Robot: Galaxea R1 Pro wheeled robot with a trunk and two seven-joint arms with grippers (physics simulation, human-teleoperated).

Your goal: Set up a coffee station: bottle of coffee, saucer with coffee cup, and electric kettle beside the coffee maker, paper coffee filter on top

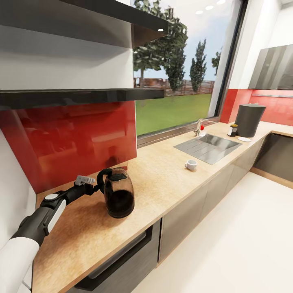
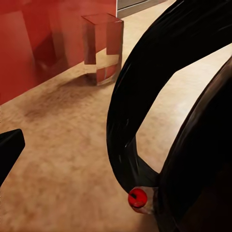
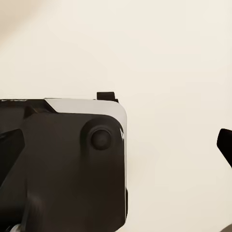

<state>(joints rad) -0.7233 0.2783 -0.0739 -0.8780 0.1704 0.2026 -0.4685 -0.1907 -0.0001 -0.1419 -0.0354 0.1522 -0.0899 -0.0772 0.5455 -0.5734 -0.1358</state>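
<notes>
The dark glass electric kettle [image 1: 119, 197] stands on the wooden countertop [image 1: 162, 183] below the shelves. My left gripper [image 1: 97, 186] is at its black handle [image 2: 124, 111], which loops up close in the left wrist view. One fingertip [image 2: 8, 149] stands well apart from the handle, so the gripper looks open. A white coffee cup [image 1: 190, 164] sits alone mid-counter. Far down the counter stands the grey coffee maker [image 1: 249, 120], with a white saucer [image 1: 244, 139] and a small bottle [image 1: 232, 130] beside it. My right gripper [image 3: 116, 150] hangs open over pale floor.
A steel sink [image 1: 209, 146] with a faucet [image 1: 199, 127] lies between the cup and the coffee maker. A red backsplash [image 1: 73, 142] and two dark shelves [image 1: 81, 95] are behind and above the kettle. A large window runs along the counter.
</notes>
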